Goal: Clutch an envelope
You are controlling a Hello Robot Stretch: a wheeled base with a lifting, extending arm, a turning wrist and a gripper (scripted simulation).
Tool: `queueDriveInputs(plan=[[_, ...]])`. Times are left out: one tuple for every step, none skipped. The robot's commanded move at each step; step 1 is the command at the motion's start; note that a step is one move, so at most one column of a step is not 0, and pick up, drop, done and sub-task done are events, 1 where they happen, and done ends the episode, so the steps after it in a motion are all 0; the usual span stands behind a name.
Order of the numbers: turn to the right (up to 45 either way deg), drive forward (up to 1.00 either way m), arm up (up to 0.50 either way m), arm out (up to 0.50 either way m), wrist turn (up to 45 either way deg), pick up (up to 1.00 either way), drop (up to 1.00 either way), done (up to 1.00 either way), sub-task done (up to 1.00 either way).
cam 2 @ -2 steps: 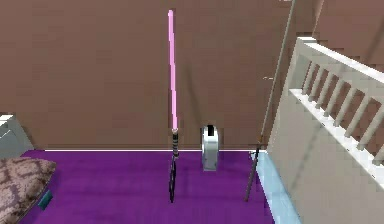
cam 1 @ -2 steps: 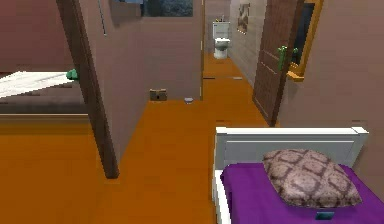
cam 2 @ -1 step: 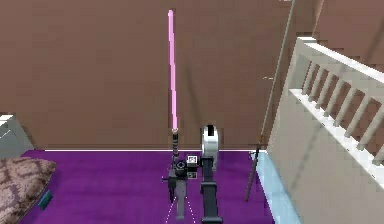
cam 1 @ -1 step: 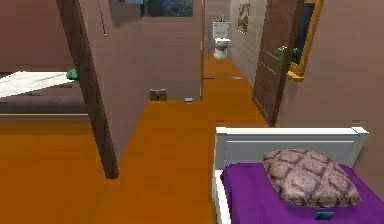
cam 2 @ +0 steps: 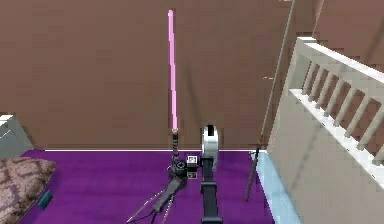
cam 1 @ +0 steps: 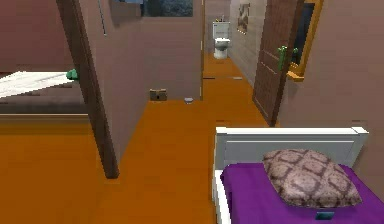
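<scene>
Over the purple bedcover point(cam 2: 110, 165), in the arm side view, my arm point(cam 2: 209, 200) rises from the bottom edge. The gripper point(cam 2: 150, 208) sits left of its 2 white squares, and its 2 thin fingers point(cam 2: 165, 192) slant down toward that view's lower left. I cannot tell from here whether the fingers are apart or together, nor whether they hold anything, since the cover lies right behind them. I also cannot tell which thing, if any, is the envelope. The nearest candidate, in my judgement, is a small flat teal thing point(cam 2: 46, 203) on the cover beside the patterned pillow point(cam 2: 20, 182). Its shape is too unclear for me to call it an envelope. It lies well to the left of the fingertips, off the line they already point. If it is the envelope, I judge the reach should go that way, not out toward the wall. I cannot read its long axis. An upright pink rod point(cam 2: 172, 70) and a round grey-white thing point(cam 2: 210, 142) stand farther out, and a white railed frame point(cam 2: 330, 110) is at that view's right. I would steer clear of all 3.
</scene>
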Motion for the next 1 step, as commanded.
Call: queueDriveInputs(plan=[[0.0, 0.00, 0.00, 0.00, 45.0, 0.00, 0.00, 0.00, 0.00]])
